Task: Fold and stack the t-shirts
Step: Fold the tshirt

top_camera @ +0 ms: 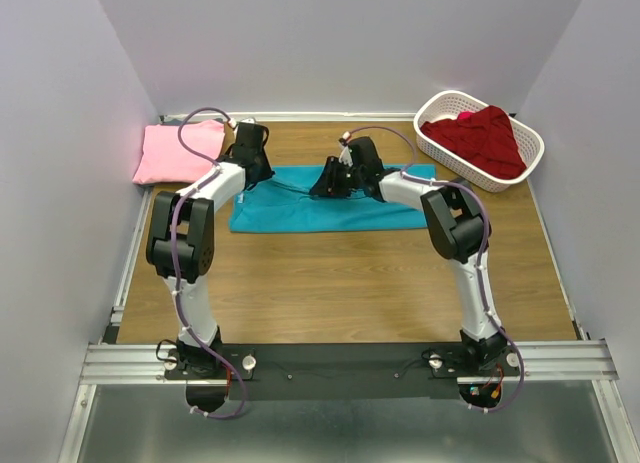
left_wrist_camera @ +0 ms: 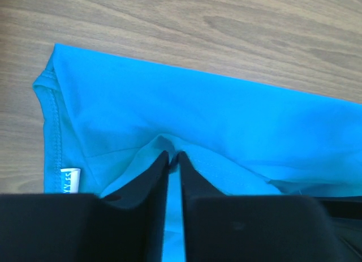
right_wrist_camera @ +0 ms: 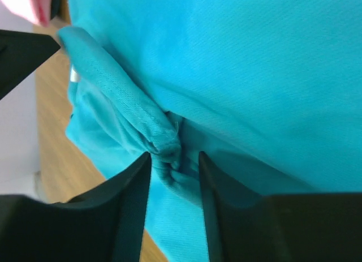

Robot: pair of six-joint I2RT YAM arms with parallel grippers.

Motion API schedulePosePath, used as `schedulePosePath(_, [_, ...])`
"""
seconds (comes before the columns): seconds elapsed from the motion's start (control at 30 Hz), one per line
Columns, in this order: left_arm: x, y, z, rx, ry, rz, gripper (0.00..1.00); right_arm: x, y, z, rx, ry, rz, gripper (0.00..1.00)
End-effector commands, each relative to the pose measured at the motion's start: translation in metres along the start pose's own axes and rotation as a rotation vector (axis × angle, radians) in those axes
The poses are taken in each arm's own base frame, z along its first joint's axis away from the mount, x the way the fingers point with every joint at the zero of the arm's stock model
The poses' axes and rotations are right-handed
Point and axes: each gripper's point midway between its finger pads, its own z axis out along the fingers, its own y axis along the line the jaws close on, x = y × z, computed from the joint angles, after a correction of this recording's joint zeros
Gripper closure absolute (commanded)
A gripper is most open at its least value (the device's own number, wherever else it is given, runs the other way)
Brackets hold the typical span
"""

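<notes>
Teal t-shirt (top_camera: pixel 320 214): smooth knit cloth, long flat rectangle, stitched hem.

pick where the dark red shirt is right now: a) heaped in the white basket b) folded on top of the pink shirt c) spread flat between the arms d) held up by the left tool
a: the dark red shirt lies bunched inside the white basket at the far right corner.

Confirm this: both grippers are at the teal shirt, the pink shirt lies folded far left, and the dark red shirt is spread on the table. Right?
Not quite: the dark red shirt sits bunched in the white basket, not on the table. The top external view shows it. The rest holds.
</notes>
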Motion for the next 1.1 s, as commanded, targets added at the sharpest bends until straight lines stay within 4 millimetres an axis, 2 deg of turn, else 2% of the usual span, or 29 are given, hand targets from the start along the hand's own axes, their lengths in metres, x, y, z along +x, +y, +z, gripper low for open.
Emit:
schedulePosePath(0.0, [-0.042, -0.001, -0.016, -0.015, -0.126, -0.042, 0.71, -0.034, 0.002, -0.024, 0.078, -0.104, -0.098, 0.52])
schedulePosePath(0.07, [-0.056, -0.005, -0.026, -0.001, -0.166, -0.049, 0.60, -0.049, 0.005, -0.039, 0.121, -0.151, -0.130, 0.44])
schedulePosePath(0.1, [-0.060, -0.006, -0.029, 0.001, -0.179, -0.051, 0.57, -0.049, -0.002, -0.046, 0.157, -0.143, -0.145, 0.41])
schedulePosePath(0.23, [-0.071, -0.011, -0.051, 0.027, -0.211, -0.073, 0.34, -0.068, -0.011, -0.088, 0.260, -0.218, -0.179, 0.36])
schedulePosePath(0.27, [-0.070, -0.010, -0.056, 0.027, -0.209, -0.081, 0.34, -0.069, -0.014, -0.097, 0.277, -0.224, -0.186, 0.36])
schedulePosePath(0.3, [-0.069, -0.009, -0.060, 0.027, -0.207, -0.093, 0.34, -0.069, -0.019, -0.106, 0.295, -0.230, -0.184, 0.36])
schedulePosePath(0.33, [-0.055, -0.003, -0.061, 0.011, -0.178, -0.100, 0.34, -0.069, -0.031, -0.118, 0.325, -0.229, -0.167, 0.36])
schedulePosePath(0.37, [-0.056, -0.003, -0.072, 0.018, -0.187, -0.126, 0.34, -0.063, -0.035, -0.133, 0.340, -0.231, -0.160, 0.36])
schedulePosePath(0.4, [-0.050, 0.000, -0.075, 0.016, -0.177, -0.133, 0.35, -0.057, -0.044, -0.142, 0.357, -0.225, -0.144, 0.37])
schedulePosePath(0.43, [-0.030, 0.009, -0.073, -0.006, -0.139, -0.137, 0.37, -0.058, -0.055, -0.157, 0.374, -0.236, -0.118, 0.37])
schedulePosePath(0.47, [-0.027, 0.012, -0.080, -0.008, -0.141, -0.162, 0.42, -0.040, -0.066, -0.169, 0.386, -0.216, -0.079, 0.37])
schedulePosePath(0.5, [-0.019, 0.015, -0.082, -0.013, -0.126, -0.169, 0.45, -0.036, -0.073, -0.179, 0.396, -0.220, -0.060, 0.37])
schedulePosePath(0.53, [0.003, 0.024, -0.078, -0.035, -0.085, -0.174, 0.47, -0.037, -0.087, -0.194, 0.419, -0.236, -0.028, 0.37])
schedulePosePath(0.57, [0.008, 0.026, -0.081, -0.036, -0.080, -0.184, 0.52, -0.030, -0.096, -0.202, 0.438, -0.236, -0.006, 0.37])
schedulePosePath(0.6, [0.026, 0.034, -0.078, -0.052, -0.051, -0.190, 0.54, -0.020, -0.103, -0.213, 0.452, -0.238, 0.019, 0.38])
schedulePosePath(0.63, [0.033, 0.037, -0.077, -0.056, -0.038, -0.194, 0.55, -0.018, -0.117, -0.224, 0.477, -0.249, 0.052, 0.39])
schedulePosePath(0.67, [0.041, 0.041, -0.074, -0.069, -0.022, -0.198, 0.58, -0.016, -0.121, -0.230, 0.482, -0.256, 0.070, 0.39])
schedulePosePath(0.7, [0.051, 0.046, -0.072, -0.082, -0.001, -0.200, 0.60, -0.008, -0.135, -0.237, 0.503, -0.251, 0.101, 0.40])
schedulePosePath(0.83, [0.071, 0.064, -0.060, -0.128, 0.050, -0.218, 0.66, -0.002, -0.158, -0.254, 0.542, -0.268, 0.170, 0.44])
schedulePosePath(0.93, [0.083, 0.075, -0.054, -0.160, 0.080, -0.229, 0.67, 0.003, -0.179, -0.259, 0.571, -0.267, 0.229, 0.51])
schedulePosePath(1.07, [0.099, 0.093, -0.050, -0.208, 0.119, -0.264, 0.69, 0.020, -0.208, -0.264, 0.625, -0.249, 0.317, 0.55])
